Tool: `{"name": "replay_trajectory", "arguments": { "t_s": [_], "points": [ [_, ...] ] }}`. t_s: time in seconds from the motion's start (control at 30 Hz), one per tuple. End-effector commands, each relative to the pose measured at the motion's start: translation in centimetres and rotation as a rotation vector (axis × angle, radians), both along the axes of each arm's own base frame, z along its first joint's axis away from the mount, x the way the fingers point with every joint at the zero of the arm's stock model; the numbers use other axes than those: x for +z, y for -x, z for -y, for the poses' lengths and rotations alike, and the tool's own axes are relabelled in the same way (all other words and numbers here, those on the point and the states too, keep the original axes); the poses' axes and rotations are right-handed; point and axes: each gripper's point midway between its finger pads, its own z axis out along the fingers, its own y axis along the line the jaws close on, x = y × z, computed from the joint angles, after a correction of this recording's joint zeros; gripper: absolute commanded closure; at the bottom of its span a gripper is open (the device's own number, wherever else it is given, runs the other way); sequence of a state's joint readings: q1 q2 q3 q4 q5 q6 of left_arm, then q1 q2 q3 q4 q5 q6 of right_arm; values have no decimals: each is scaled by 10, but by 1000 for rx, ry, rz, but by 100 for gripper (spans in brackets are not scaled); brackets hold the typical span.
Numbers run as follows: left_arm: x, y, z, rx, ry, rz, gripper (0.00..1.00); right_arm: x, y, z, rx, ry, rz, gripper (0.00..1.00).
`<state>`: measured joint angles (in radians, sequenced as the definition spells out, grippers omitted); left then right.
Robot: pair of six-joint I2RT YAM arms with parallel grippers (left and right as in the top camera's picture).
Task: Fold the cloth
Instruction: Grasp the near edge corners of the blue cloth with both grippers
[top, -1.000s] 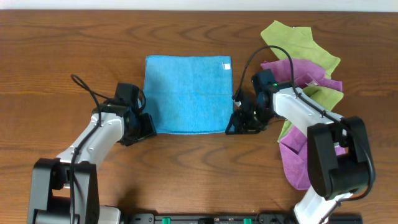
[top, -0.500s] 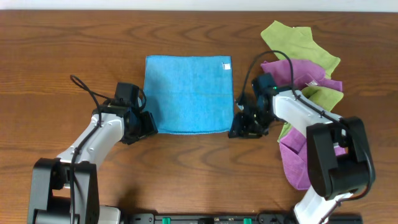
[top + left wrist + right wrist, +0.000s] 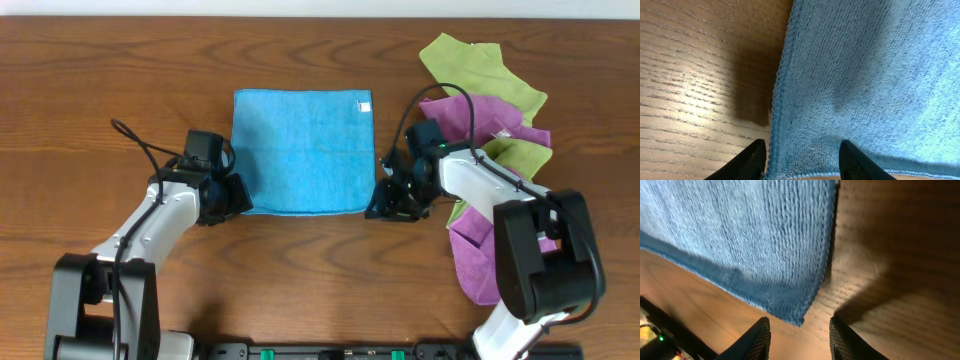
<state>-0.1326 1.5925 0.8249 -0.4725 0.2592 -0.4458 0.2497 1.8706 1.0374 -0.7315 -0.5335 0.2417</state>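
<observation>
The sky-blue cloth [image 3: 302, 150] lies flat and square on the wooden table, with its small white tag [image 3: 365, 105] at the far right corner. My left gripper [image 3: 236, 198] sits at the cloth's near left corner; in the left wrist view it is open [image 3: 801, 159], its fingers straddling that corner of the cloth [image 3: 865, 75]. My right gripper [image 3: 378, 203] sits at the near right corner; in the right wrist view it is open [image 3: 799, 339], with the corner of the cloth [image 3: 755, 245] just ahead of the fingertips.
A pile of lime-green cloths [image 3: 480, 70] and purple cloths [image 3: 480, 240] lies to the right of the blue cloth, under and behind my right arm. The table's far edge runs along the top of the overhead view.
My right gripper has shifted slightly outward and nearer along the cloth's right corner. My left gripper has edged a little forward, away from the table's near edge. The cloth has not moved.
</observation>
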Motion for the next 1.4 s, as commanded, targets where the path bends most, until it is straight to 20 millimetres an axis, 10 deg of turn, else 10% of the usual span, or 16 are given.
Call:
{"name": "replay_trajectory", "arguments": {
  "t_s": [0.0, 1.37],
  "points": [
    [-13, 7, -2, 6, -8, -51, 52, -4, -3, 5, -61, 30, -10, 60],
    [-21, 13, 0, 5, 1, -91, 53, 20, -25, -17, -348, -186, -150, 62]
  ]
}}
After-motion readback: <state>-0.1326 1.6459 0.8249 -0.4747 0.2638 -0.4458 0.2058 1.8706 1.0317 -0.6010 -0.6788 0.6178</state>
